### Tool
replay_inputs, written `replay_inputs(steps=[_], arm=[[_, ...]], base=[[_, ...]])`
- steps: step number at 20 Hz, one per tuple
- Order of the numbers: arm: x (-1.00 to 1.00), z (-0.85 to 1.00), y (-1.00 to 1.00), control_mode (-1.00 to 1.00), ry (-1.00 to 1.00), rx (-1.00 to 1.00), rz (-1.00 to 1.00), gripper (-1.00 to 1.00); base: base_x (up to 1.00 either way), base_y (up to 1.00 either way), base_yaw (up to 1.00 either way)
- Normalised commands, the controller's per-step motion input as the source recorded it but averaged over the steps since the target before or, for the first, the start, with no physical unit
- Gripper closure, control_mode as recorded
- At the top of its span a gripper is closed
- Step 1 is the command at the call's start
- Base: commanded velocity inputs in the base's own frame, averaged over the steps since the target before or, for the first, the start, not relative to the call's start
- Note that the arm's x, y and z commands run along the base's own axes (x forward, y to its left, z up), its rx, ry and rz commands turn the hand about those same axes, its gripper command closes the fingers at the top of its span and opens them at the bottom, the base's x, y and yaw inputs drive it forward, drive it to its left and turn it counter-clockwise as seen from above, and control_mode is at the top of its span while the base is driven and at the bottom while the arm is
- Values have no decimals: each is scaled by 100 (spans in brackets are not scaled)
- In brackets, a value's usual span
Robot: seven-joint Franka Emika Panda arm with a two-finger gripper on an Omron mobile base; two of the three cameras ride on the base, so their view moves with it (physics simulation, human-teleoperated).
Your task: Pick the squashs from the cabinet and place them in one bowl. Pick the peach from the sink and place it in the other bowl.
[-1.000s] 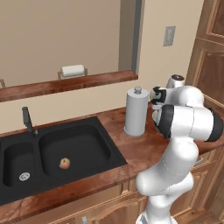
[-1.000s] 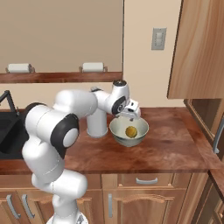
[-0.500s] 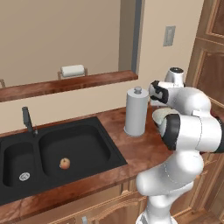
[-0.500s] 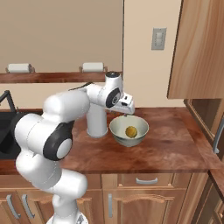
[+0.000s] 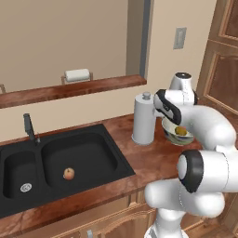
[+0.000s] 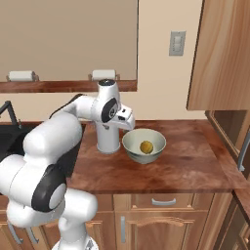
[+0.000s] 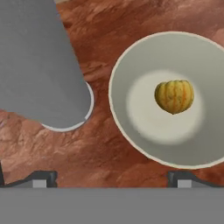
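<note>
A rounded yellow squash (image 7: 174, 96) lies loose inside the pale greenish-cream bowl (image 7: 144, 131) on the wooden counter. The same squash (image 6: 146, 146) and bowl (image 6: 130, 144) appear in the right base view, beside the paper towel roll. My gripper (image 7: 111, 179) hovers above the counter between the roll and the bowl, open, with nothing between its fingers. From the right base view the gripper (image 6: 126, 119) hangs just left of the bowl's rim. The peach (image 5: 69, 174) rests in the large basin of the black sink (image 5: 93, 139). The other bowl is out of view.
A tall paper towel roll (image 6: 108, 139) stands right next to the bowl, close under my hand. The wall cabinet (image 6: 219, 53) hangs at the right, its inside hidden. A short black faucet (image 5: 29, 128) rises behind the sink. A ledge (image 5: 69, 88) runs along the back wall.
My open gripper has drawn back from over the bowl, a little left toward the paper towel roll. The squash stays in the bowl.
</note>
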Motion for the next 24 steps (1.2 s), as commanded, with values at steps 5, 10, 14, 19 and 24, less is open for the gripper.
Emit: replay_inputs(steps=[5,10,14,19,24], arm=[[-56,7,61,-100,0,0,1,-100],[-48,11,66,-100,0,0,6,-100],[-42,19,54,-100,0,0,5,-100],[-31,23,31,-100,0,0,1,-100],[-40,15,9,-100,1,2,0,-100]], base=[[0,0,0],[0,0,0],[0,0,0],[0,0,0],[0,0,0]])
